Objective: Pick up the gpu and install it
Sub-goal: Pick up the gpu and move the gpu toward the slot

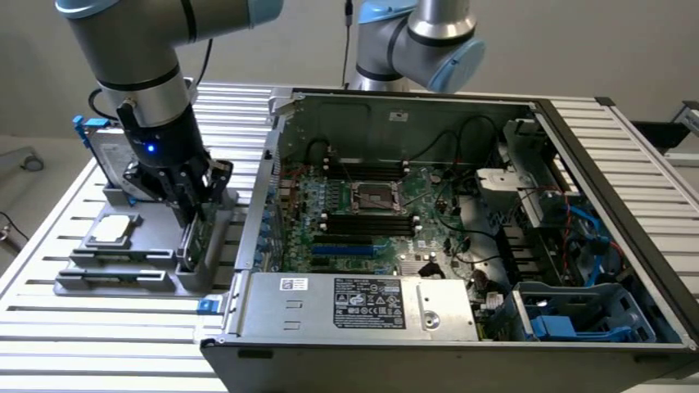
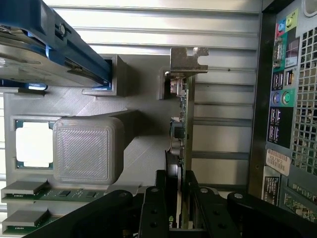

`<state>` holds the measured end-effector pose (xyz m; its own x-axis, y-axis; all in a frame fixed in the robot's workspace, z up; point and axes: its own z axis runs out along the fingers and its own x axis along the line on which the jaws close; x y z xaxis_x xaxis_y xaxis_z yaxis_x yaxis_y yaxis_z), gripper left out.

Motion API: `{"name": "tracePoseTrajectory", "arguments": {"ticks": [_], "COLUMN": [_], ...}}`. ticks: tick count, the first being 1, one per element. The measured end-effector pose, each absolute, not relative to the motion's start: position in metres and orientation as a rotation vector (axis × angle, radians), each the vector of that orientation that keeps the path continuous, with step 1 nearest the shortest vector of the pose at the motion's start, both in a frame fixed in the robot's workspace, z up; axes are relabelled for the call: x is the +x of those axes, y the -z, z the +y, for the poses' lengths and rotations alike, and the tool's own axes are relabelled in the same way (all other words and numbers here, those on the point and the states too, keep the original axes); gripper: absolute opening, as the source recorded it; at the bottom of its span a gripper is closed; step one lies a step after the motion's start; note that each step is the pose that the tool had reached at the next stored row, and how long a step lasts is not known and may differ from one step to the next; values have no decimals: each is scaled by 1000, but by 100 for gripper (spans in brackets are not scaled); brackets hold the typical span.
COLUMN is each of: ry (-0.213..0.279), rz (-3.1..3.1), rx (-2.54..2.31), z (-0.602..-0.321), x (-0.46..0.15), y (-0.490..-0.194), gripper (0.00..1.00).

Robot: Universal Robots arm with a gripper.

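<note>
The gpu [image 1: 198, 236] stands on edge in a slot of the grey printed holder [image 1: 120, 277], at the exterior view's left, outside the computer case. In the wrist view the gpu [image 2: 179, 131] shows edge-on, a green board with a black shroud and a metal bracket at its far end. My gripper [image 1: 186, 214] reaches straight down onto it. Its black fingers [image 2: 154, 203] press against both faces of the card's near end, so the gripper [image 2: 177, 201] is shut on the gpu. The card still sits in the holder.
The open computer case [image 1: 611, 147] with its motherboard [image 1: 372, 205] lies to the exterior view's right, its rear ports [image 2: 282, 99] close to the card. The holder also carries a processor chip [image 1: 113, 231], memory sticks [image 2: 25, 191] and a blue-framed hard drive [image 1: 101, 143]. A second arm [image 1: 421, 41] stands behind.
</note>
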<state>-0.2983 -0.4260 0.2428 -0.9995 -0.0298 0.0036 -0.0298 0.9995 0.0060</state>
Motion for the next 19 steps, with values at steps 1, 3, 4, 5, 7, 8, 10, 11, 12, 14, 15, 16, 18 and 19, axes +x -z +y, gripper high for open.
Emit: {"name": "tracePoseTrajectory", "arguments": {"ticks": [1, 3, 4, 5, 7, 8, 10, 11, 12, 14, 15, 16, 18, 19], "ry": [9, 9, 9, 9, 9, 9, 9, 9, 9, 9, 9, 9, 9, 9], "rz": [-3138, -3138, -3138, -3138, -3137, -3138, -3138, -3138, -3138, -3137, -3137, -3137, -3137, -3138], "rx": [47, 47, 47, 47, 47, 47, 47, 47, 47, 46, 46, 47, 47, 47], "z": [-426, -426, -426, -426, -426, -426, -426, -426, -426, -426, -426, -426, -426, -426], "x": [-298, -298, -298, -298, -298, -298, -298, -298, -298, -298, -298, -298, -298, -298], "y": [-243, -243, -243, -243, -243, -243, -246, -249, -252, -261, -266, -270, -279, -284], "gripper": [26, 26, 26, 26, 26, 26, 26, 26, 26, 26, 26, 26, 26, 26]}}
